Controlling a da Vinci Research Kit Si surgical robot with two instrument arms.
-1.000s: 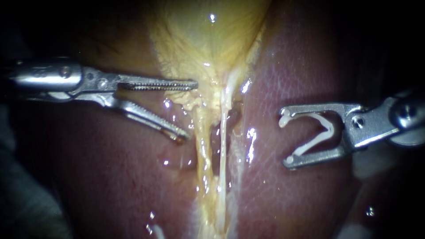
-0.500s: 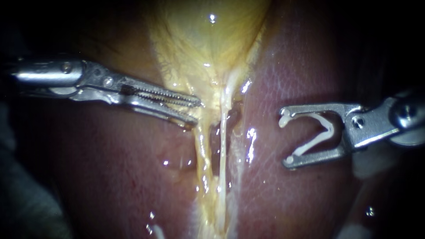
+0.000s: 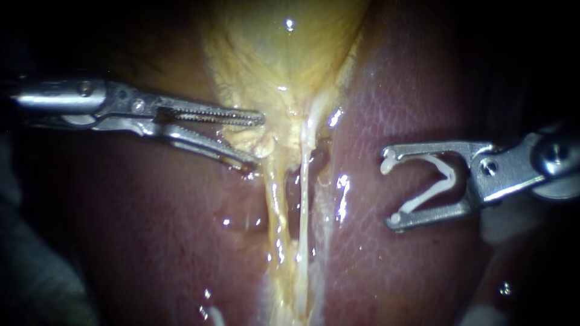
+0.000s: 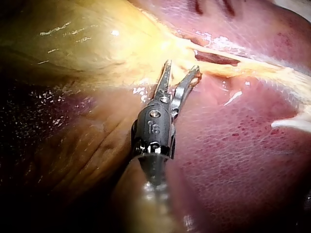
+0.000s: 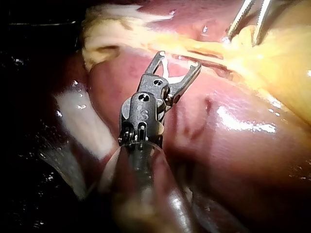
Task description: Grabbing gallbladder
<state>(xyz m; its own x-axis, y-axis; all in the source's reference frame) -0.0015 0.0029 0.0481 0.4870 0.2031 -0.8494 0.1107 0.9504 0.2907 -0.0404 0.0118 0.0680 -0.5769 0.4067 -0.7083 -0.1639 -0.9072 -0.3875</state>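
In the endoscope view, the left instrument (image 3: 258, 140) reaches to mid-frame. Its jaws are apart, straddling a yellow nub at the lower edge of the gallbladder (image 3: 284, 54), which fills the upper middle. At right, the right instrument (image 3: 389, 190) hangs over the liver (image 3: 411, 96), its wide jaws seating a white clip (image 3: 441, 178).

The left wrist view shows a gap between the jaws, with gallbladder fringe at their tips.

In the right wrist view the clip sits in its jaws.

The grab looks unfinished to me. The next move calls for closing squarely on that fold.

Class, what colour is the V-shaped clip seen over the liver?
White. The clip shows best in the endoscope view.
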